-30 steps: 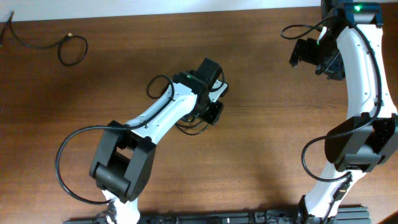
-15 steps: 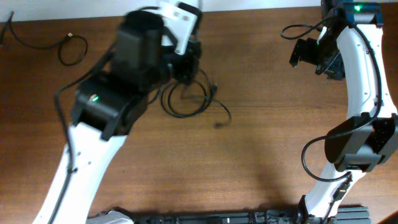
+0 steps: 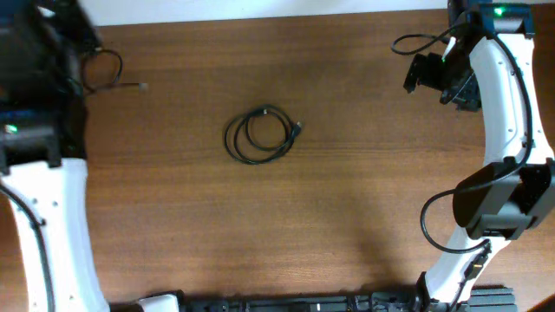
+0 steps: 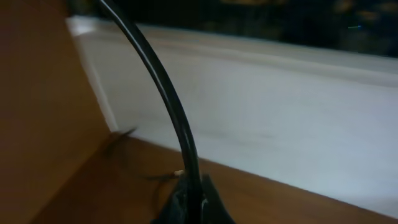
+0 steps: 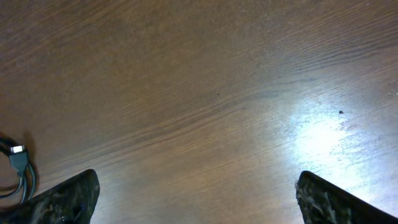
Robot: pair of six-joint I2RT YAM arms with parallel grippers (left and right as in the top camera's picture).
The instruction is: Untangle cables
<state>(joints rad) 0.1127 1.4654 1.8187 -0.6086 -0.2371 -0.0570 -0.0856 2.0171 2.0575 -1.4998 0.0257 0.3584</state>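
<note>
A coil of thin black cables (image 3: 260, 136) lies on the wooden table (image 3: 364, 199) at the centre, with a small plug at its right. It also shows at the left edge of the right wrist view (image 5: 15, 163). Another black cable (image 3: 106, 69) loops at the far left back, its light tip (image 3: 141, 87) pointing right. My left gripper (image 4: 189, 202) is shut on a black cable (image 4: 163, 93) that runs up out of the jaws. In the overhead view it is a blur at the back left (image 3: 69, 56). My right gripper (image 5: 199, 199) is open and empty above bare wood at the back right (image 3: 438, 78).
A white wall or ledge (image 4: 280, 106) runs along the table's back edge just beyond the left gripper. The left arm (image 3: 43, 208) stands along the left side and the right arm (image 3: 512, 130) along the right side. A dark rail (image 3: 329, 303) lines the front edge.
The left arm has lifted off the central tangle and swung to the back left corner with one cable. The remaining coil stays at the centre. The right arm has not moved.
</note>
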